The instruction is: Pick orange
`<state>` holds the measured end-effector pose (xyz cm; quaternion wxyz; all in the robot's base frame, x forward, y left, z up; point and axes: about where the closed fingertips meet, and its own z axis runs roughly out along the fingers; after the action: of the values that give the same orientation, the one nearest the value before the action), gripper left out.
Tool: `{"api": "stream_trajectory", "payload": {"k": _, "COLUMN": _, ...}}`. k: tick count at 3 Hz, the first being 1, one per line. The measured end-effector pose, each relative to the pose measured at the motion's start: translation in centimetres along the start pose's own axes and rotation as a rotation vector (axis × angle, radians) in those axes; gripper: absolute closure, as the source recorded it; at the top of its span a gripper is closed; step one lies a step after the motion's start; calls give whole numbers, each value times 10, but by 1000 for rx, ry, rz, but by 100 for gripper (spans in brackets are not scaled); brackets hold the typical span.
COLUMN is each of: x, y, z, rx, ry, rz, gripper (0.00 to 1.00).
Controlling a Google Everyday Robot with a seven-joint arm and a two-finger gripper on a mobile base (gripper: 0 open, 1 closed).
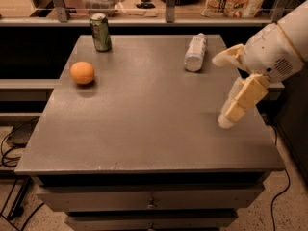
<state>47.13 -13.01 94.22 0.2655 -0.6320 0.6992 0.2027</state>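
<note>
Jaws: wide apart, holding nothing. Cream two-finger gripper point(220, 90) above right side of grey flat-topped table point(144, 129), well apart from small round smooth orange fruit point(82, 72) near left edge

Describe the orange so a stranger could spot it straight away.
On the grey table, look to the left side, opposite the open end effector near the right edge. The orange sits just in front of the green can; it alone is round and orange.

Small round orange point(82, 72), smooth matte skin, sitting near the left edge of the table point(144, 129), well apart from the hand point(219, 91), its two sides spread, over the right side
</note>
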Motion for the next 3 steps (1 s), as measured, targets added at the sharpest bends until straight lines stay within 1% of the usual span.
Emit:
{"api": "stream_trajectory", "payload": {"k": 1, "x": -38, "y": -21, "z": 49, "rx": 4, "ry": -129, "rz": -8, "gripper": 0}}
{"api": "stream_trajectory", "payload": {"k": 2, "x": -38, "y": -21, "z": 49, "rx": 4, "ry": -129, "rz": -8, "gripper": 0}}
{"api": "stream_trajectory", "payload": {"k": 3, "x": -41, "y": -25, "z": 54, "rx": 25, "ry": -157, "rz": 30, "gripper": 0}}
